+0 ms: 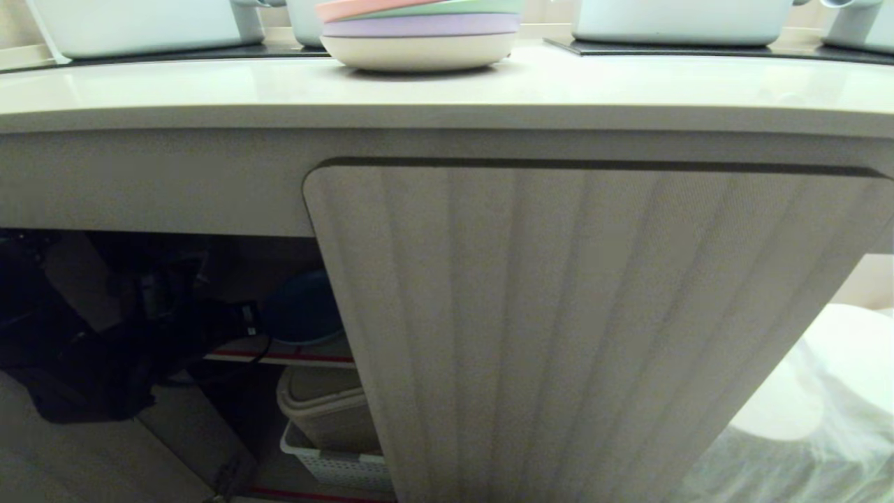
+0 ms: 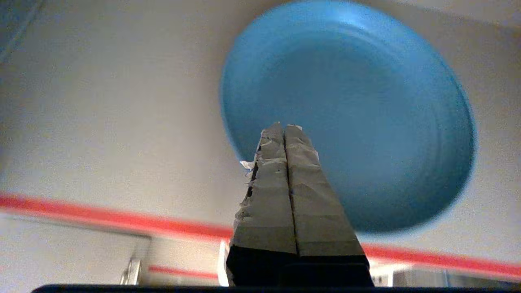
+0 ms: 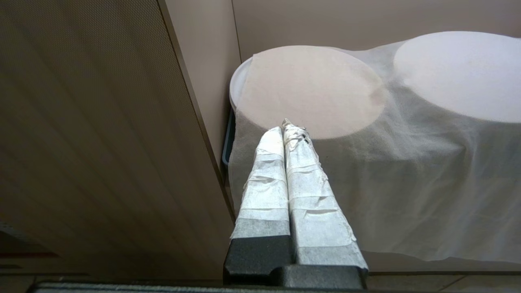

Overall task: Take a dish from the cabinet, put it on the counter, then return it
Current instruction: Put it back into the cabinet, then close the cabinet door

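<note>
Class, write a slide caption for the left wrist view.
Closed left claw in front of the blue plate above a red-edged shelf.

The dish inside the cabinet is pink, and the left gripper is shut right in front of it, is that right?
Not quite. The dish is blue, not pink, as the left wrist view shows. The rest holds: it is inside the cabinet, and the left gripper is shut right in front of it.
</note>
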